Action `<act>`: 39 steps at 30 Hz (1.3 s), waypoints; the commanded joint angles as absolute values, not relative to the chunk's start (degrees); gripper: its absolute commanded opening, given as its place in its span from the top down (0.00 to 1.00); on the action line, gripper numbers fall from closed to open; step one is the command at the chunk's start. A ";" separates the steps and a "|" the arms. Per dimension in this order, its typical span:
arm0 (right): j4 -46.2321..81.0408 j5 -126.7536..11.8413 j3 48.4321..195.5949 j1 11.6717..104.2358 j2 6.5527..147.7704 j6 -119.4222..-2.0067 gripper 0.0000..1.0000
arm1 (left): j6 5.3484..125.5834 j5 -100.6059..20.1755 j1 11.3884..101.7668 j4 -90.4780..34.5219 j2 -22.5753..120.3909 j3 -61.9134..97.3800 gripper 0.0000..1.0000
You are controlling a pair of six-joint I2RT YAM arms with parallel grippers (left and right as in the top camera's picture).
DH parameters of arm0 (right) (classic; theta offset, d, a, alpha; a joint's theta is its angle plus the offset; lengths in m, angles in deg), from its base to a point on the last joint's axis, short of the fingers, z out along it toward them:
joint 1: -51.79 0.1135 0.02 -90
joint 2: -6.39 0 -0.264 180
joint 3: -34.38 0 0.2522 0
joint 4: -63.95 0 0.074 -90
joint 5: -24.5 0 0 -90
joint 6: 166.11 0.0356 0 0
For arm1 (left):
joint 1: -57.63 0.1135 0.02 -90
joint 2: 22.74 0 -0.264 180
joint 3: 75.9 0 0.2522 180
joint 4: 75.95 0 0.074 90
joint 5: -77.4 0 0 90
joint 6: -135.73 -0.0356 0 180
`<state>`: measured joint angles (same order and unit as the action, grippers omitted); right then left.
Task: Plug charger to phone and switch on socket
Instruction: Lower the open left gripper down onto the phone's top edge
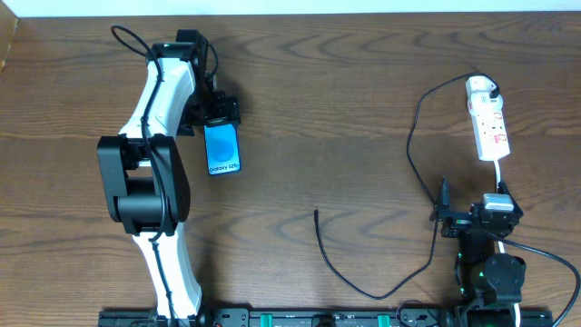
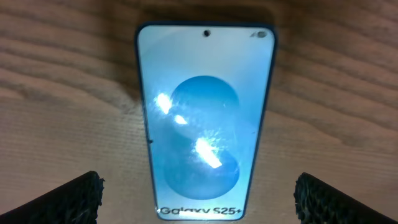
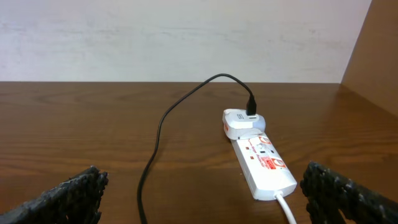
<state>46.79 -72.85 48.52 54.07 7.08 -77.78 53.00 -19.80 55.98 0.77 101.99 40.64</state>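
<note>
Your right tool [image 1: 477, 213] stood wide open, empty, near charger [image 1: 409, 141] slack. Charger tip lay loose mid-counter [image 1: 318, 109], well apart from phone [image 1: 222, 150]. Your left tool [image 1: 220, 116] gaped over phone, gripping nothing. Farthest: socket [image 1: 487, 123], white plug seated. Risk: thin cable slipping pinch, tugging socket. Switch state, phone port unreadable.

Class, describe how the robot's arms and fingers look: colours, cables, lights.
Left arm: white links, bulky black joints, a thin black cable along it. Right arm: mostly black, a pale wrist block, small green lights. Fingers: black, rough-textured.
</note>
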 commanded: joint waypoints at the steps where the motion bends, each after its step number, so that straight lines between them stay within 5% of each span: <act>1: 46.59 -73.29 48.45 54.80 6.71 -77.00 0.01 | 53.59 -19.65 54.60 0.08 102.64 40.46 0.02; 39: 46.59 -73.31 48.45 54.80 6.71 -77.00 0.01 | 57.04 -16.00 54.12 -6.00 104.09 35.26 0.02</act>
